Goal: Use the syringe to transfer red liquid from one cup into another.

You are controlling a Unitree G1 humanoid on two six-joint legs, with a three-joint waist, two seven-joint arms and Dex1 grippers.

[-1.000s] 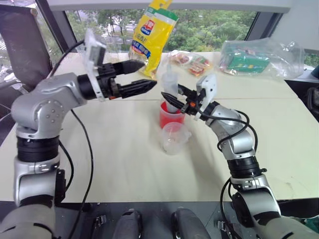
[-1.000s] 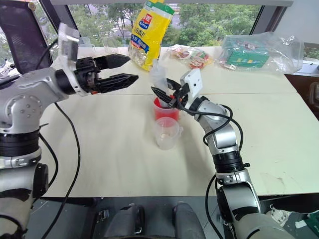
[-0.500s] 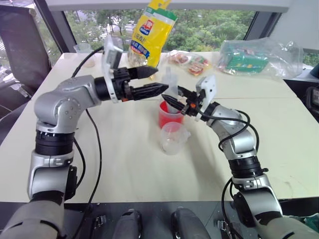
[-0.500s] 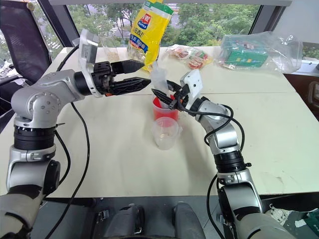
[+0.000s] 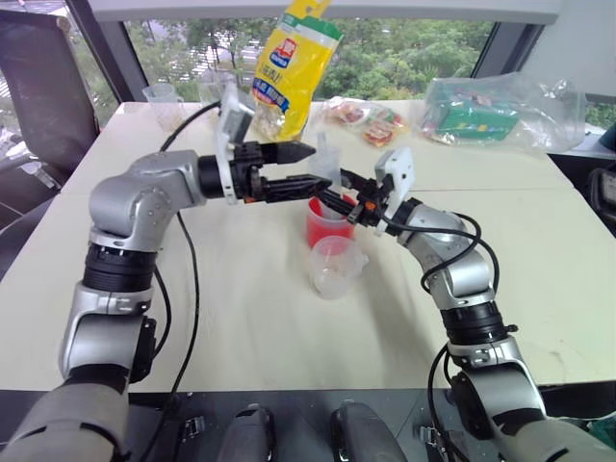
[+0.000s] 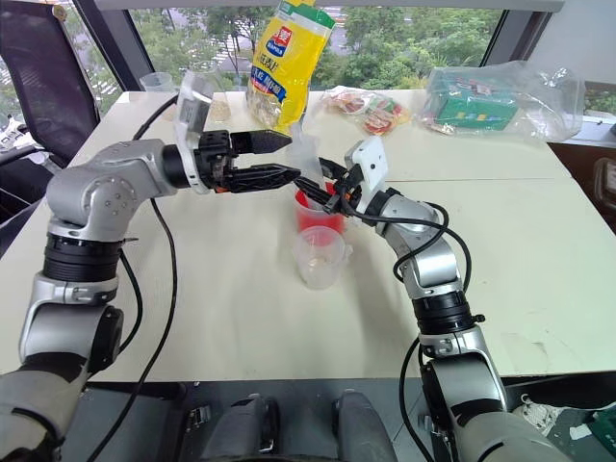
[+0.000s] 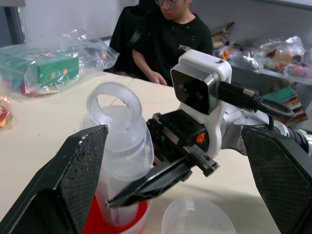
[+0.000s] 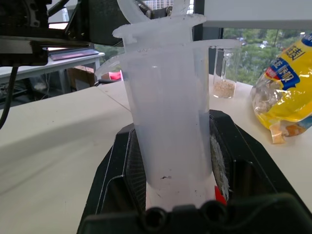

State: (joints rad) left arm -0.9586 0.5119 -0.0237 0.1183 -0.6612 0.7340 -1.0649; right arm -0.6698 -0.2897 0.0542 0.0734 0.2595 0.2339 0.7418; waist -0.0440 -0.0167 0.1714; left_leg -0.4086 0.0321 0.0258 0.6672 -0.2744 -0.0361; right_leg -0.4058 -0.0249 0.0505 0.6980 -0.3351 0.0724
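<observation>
On the table point(image 5: 241, 318), the right gripper point(image 5: 339, 191) has its fingers closed around the syringe point(image 7: 122, 161), standing upright in the red cup point(image 5: 327, 223). Left gripper point(image 5: 310, 166) hovers level with jaws wide apart, empty, flanking the plunger ring point(image 7: 114, 101). Just before the red cup stands the small cup point(image 5: 336, 268).

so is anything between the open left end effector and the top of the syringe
Nothing visible. The left end effector is open, and in its wrist view the large clear plastic syringe's ring top sits between its fingers, unobstructed. The right end effector grips the barrel lower down, over the red-looking cup.
</observation>
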